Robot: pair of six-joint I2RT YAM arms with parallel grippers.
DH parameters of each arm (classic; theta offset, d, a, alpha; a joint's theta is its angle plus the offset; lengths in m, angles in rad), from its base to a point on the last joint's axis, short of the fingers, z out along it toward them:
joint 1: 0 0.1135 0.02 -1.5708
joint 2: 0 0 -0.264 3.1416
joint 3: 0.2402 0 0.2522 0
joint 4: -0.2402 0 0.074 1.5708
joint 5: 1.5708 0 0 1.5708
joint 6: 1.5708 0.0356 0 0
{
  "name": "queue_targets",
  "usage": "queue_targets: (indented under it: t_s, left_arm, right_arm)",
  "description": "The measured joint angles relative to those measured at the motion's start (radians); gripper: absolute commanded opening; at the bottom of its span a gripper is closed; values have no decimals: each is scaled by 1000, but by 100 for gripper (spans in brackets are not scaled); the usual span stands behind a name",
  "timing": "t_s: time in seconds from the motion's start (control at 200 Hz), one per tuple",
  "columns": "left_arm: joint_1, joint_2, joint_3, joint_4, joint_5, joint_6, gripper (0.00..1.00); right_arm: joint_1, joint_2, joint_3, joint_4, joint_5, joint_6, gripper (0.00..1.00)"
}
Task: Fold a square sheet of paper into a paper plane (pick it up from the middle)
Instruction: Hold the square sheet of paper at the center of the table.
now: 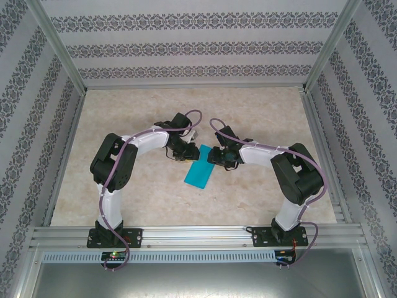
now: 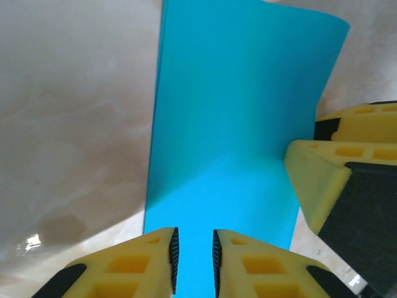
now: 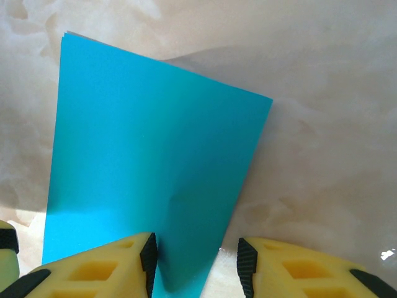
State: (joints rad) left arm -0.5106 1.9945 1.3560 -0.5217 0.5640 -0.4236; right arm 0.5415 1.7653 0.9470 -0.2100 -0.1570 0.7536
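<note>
**A:** Where does the paper lie from the fingers?

**B:** The paper (image 1: 200, 169) lies flat on the table (image 1: 124, 124). It is a narrow rectangle that looks doubled over, and both grippers meet over it. From the left gripper (image 2: 193, 251) it runs straight ahead, long axis in line with the fingers, and on back beneath the tips.

**A:** Are the left fingers clamped on it?

**B:** Not that I can see. They stand almost together with a thin slot between them, and the blue shows flat through that slot. Whether the tips press on the sheet, I cannot tell.

**A:** And the right?

**B:** The right gripper (image 3: 197, 261) has its fingers parted wider and holds nothing. A long edge of the sheet runs through the gap, with paper under the finger nearer the left gripper. The rest spreads ahead and off to that side. The other finger has bare table ahead of it.

**A:** Which arm is better placed?

**B:** The right, I'd judge. A long edge already runs between its pads, so closing could catch it. The left sits centred over the sheet and seems better suited to pinning.

**A:** Any risk?

**B:** The paper is thin and lies flat, so the pads may skate over the edge rather than take it.
</note>
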Motion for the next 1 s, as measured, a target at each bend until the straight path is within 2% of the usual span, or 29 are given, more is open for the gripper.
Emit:
queue_targets:
  t_s: [0.42, 0.739, 0.999]
  left_arm:
    - [-1, 54, 0, 68, 57, -12, 19]
    - [-3, 74, -4, 82, 56, -11, 17]
    - [-5, 76, -4, 81, 41, 1, 16]
  right_arm:
    - [0, -1, -3, 4, 0, 0, 43]
    - [0, -6, -11, 15, 0, 0, 43]
    - [0, -37, -42, 49, -5, 0, 47]
